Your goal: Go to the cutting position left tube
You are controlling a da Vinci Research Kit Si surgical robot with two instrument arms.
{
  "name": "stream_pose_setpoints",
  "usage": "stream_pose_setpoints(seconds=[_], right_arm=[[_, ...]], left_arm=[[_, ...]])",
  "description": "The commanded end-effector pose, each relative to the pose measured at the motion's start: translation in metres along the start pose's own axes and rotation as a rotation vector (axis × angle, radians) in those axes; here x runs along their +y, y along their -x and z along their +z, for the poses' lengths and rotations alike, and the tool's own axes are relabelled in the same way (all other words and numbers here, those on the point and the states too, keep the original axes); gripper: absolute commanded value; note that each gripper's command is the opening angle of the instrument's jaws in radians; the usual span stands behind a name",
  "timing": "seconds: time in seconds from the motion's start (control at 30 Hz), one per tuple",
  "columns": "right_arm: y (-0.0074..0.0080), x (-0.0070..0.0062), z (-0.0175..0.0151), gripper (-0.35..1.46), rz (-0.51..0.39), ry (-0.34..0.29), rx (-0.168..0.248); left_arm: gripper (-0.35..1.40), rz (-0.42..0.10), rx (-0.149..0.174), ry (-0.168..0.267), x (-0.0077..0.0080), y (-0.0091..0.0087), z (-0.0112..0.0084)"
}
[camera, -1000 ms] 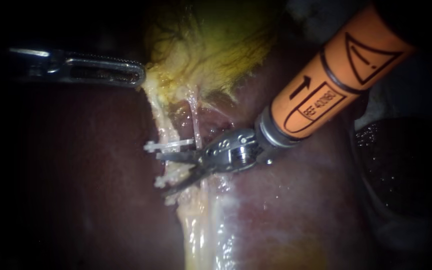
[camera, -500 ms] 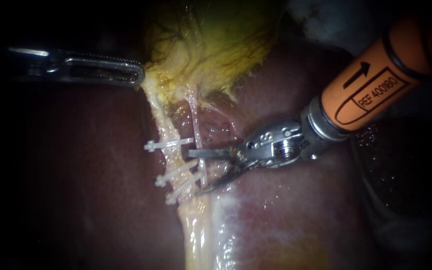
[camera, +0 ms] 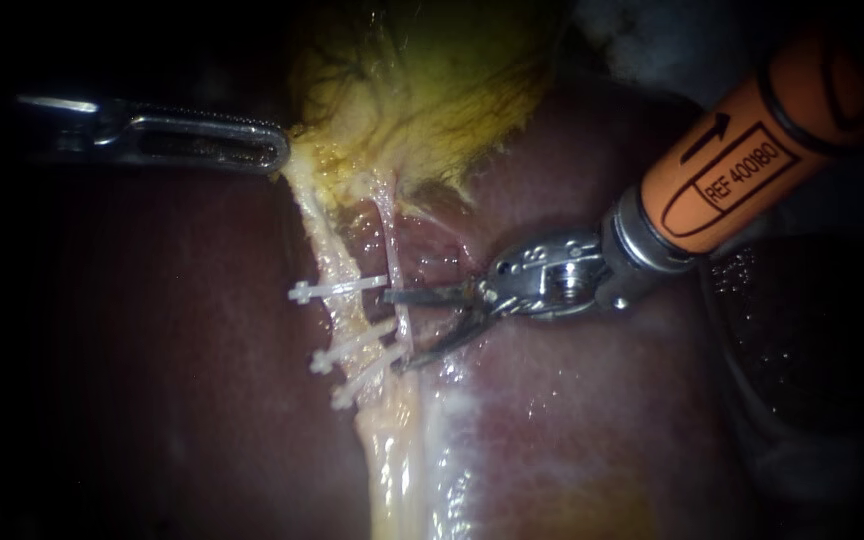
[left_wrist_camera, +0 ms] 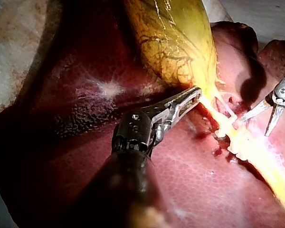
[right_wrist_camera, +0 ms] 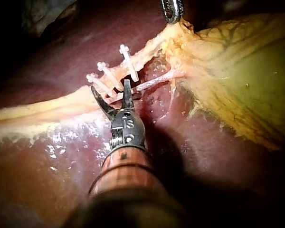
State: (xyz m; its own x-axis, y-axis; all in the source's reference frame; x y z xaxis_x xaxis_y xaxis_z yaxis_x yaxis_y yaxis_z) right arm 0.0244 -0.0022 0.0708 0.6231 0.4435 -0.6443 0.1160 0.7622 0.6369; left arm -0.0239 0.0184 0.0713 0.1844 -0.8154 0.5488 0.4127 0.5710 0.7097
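The left tube [camera: 330,252] is a pale yellow strand running down from the gallbladder [camera: 422,90]. Three white clips [camera: 337,290] cross it. A thinner right tube [camera: 390,240] runs beside it. My right instrument [camera: 395,330] has an orange shaft and open blades. The blade tips reach the thin tube, just right of the clips, short of the left tube. The right wrist view shows those blades [right_wrist_camera: 113,94] spread right before the clips [right_wrist_camera: 107,71]. My left instrument [camera: 277,150] is shut on the gallbladder's neck [left_wrist_camera: 199,97], holding it taut.
Dark red liver [camera: 572,420] lies under and around the tubes. A pale yellow band of tissue [camera: 397,470] continues down from the clips. Beyond the liver's right edge sits a dark wet surface [camera: 782,330].
My right instrument has pulled back to the right, off the left tube, uncovering all three clips. Since half a second ago its blades have closed a little. The left instrument has not moved.
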Motion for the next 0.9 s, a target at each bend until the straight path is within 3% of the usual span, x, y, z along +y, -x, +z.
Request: stream_pose_setpoints(seconds=[0.03, 0.3, 0.63, 0.9], right_arm=[[0.0002, 0.0002, 0.0001, 1.14, 0.002, -0.006, -0.001], [0.0018, 0.0012, 0.0011, 1.14, 0.027, -0.024, -0.006], [0.0038, 0.0036, 0.0024, 1.14, 0.061, -0.065, -0.005], [0.0042, 0.005, 0.0029, 1.14, 0.121, -0.14, 0.039]], left_arm=[[-0.35, 0.0, 0.0, 0.0, 0.0, 0.0, 0.0], [-0.35, 0.001, 0.0, 0.0, 0.0, 0.0, 0.0], [-0.35, 0.001, 0.0, 0.0, 0.0001, -0.0002, 0.0001], [-0.35, 0.002, 0.0, 0.001, 0.0002, -0.0003, 0.0002]])
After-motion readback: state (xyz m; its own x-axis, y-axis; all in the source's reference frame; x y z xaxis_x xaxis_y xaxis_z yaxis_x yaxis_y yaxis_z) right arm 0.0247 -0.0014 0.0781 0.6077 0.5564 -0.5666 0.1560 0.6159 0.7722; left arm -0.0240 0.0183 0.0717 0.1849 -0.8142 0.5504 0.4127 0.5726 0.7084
